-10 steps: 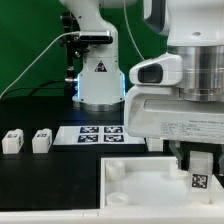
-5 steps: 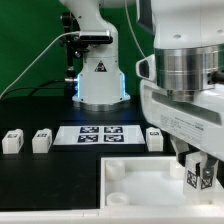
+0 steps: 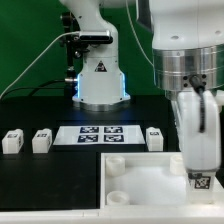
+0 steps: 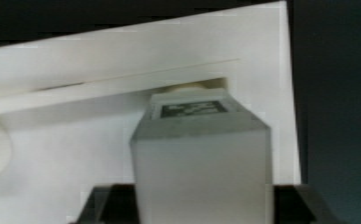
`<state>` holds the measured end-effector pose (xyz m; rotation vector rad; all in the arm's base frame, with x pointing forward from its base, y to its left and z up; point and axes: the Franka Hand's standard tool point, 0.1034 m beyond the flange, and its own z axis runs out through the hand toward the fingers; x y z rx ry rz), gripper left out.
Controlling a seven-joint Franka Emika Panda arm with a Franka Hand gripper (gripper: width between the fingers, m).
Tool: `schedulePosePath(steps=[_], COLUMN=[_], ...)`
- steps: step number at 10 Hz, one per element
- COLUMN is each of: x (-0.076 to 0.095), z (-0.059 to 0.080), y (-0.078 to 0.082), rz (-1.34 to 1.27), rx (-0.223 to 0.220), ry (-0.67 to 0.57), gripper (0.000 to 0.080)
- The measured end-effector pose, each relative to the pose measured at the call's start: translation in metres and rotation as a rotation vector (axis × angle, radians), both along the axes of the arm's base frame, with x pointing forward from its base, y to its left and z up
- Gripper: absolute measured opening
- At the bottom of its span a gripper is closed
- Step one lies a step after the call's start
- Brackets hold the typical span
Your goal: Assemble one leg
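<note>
My gripper (image 3: 200, 172) is shut on one leg (image 3: 200, 183), a small white block with a black-and-white tag, and holds it upright over the near right corner of the large flat white board (image 3: 140, 178). In the wrist view the leg (image 4: 198, 150) fills the middle between my dark fingers (image 4: 116, 204), tag end toward the board (image 4: 88, 95); my gripper (image 4: 202, 205) closes on its sides. Whether the leg touches the board is hidden. Three more legs stand on the table: two at the exterior view's left (image 3: 12, 141) (image 3: 41, 140), one behind the board (image 3: 154, 137).
The marker board (image 3: 100, 133) lies flat between the loose legs, in front of the robot base (image 3: 100, 75). The large board has round corner sockets (image 3: 115, 166). A green wall stands behind.
My wrist has turned and the arm has barely shifted. The held leg stays over the board's right corner. The leg behind the board is now uncovered.
</note>
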<state>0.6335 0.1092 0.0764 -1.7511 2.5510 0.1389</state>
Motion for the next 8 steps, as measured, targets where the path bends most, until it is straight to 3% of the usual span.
schedulePosePath(steps=[5,6,7,8], x=[-0.0025,-0.0027,-0.0027,-0.0034], z=[-0.0011,-0.0014,-0.0014,-0.0011], y=[0.0004,0.0008,0.0008,0.0035], rz=[0.001,0.025,0.026,0.029], rx=[-0.005,-0.005,-0.005,-0.006], ry=[0.007,0.005,0.005,-0.011], gripper=[0.0297,0.0479,0.059,0.059])
